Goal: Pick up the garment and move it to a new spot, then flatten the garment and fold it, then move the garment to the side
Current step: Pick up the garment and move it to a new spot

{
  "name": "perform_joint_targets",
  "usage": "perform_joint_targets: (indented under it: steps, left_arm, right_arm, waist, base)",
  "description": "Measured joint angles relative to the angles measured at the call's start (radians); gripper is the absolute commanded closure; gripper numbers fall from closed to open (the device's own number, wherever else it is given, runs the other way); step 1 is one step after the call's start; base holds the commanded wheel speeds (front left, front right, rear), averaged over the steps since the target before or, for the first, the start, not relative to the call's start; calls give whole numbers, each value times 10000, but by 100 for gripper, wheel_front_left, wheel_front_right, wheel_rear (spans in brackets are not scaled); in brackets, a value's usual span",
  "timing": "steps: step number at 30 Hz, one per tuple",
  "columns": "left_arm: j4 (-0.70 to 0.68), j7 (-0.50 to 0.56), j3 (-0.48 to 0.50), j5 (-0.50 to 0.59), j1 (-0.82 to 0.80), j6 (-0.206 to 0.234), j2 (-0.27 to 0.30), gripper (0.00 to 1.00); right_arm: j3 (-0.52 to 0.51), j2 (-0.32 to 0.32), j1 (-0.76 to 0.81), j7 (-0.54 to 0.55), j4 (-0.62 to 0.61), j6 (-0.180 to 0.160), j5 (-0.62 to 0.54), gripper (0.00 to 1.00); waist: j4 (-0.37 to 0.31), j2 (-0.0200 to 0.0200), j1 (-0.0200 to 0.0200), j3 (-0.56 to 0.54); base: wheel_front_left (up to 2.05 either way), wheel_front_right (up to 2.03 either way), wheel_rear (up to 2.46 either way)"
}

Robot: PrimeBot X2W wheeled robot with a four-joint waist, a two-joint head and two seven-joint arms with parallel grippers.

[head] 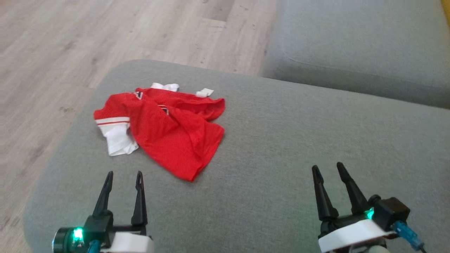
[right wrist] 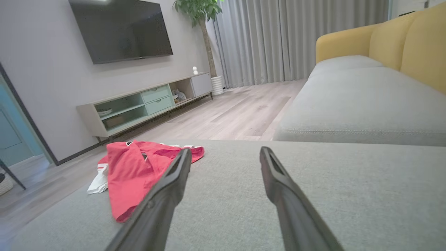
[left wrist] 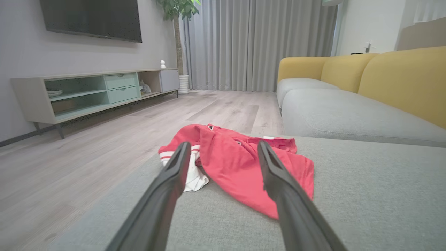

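Garment (head: 168, 137): crumpled red mesh, white sleeve, centre-left on grey woven cushion (head: 281, 158). Left gripper (head: 125, 174), lower left, right gripper (head: 327, 167), lower right: tapered dark jaws released, empty, apart from garment.

This is a living room in a home. Ahead of the left end effector (left wrist: 223, 144) and off to its left, a flat television (left wrist: 90, 17) hangs on a grey wall (left wrist: 21, 55) above a low media cabinet (left wrist: 104, 87) with pale green drawers. Straight beyond it, floor-length grey curtains (left wrist: 258, 45) and a potted plant (left wrist: 177, 8) close off a pale wood-plank floor (left wrist: 104, 150). To its right runs a sofa (left wrist: 348, 111) with grey seats and yellow backrests.
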Motion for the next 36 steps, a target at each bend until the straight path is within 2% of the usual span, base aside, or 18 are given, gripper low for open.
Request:
perform_joint_targets:
  steps: [8, 15, 19, 22, 26, 30, 32, 36]
  left_arm:
    - [12, 0, 196, 0, 343, -10, 102, 0]
    - [-100, 0, 401, -69, 347, -25, 130, 0]
    - [-105, 92, 552, -316, 199, -385, 426, 0]
    - [-98, 1009, 295, -322, -735, -957, 876, 0]
    - [-84, 2661, -221, -313, -3132, -1521, 1572, 0]
    - [336, 4098, -855, -518, -5476, -1699, 2334, 0]
    - [792, 4920, -1705, -930, -6359, -1699, 2755, 0]
    - [1563, 5919, -3252, -2153, -7580, -1776, 3398, 0]
  right_arm:
    - [282, 0, -11, 0, 12, 2, 128, 0]
    - [566, -2, -47, 0, 35, 0, 240, 0]
    - [610, -2, -49, 0, 31, 2, 245, 0]
    - [573, -4, -73, 0, -46, 0, 127, 0]
    - [658, -8, -615, 0, -159, 2, -343, 0]
    - [669, -13, -1664, -2, -366, 0, -631, 0]
    - [606, -17, -2059, -2, -481, 0, -650, 0]
    - [485, -36, -2350, -2, -667, 2, -777, 0]
  waist:
    - [403, 0, 0, -116]
    - [138, 0, 0, -23]
    - [-130, 0, 0, 110]
    - [-297, 0, -1, 366]
    - [-566, 0, 1, 981]
    - [-938, 0, 3, 1772]
    - [-1139, 0, 4, 2180]
    - [-1590, -1, 4, 2935]
  base:
    - [0, 0, 0]
    - [0, 0, 0]
    - [0, 0, 0]
    - [0, 0, 0]
    - [0, 0, 0]
    - [0, 0, 0]
    - [0, 0, 0]
    - [0, 0, 0]
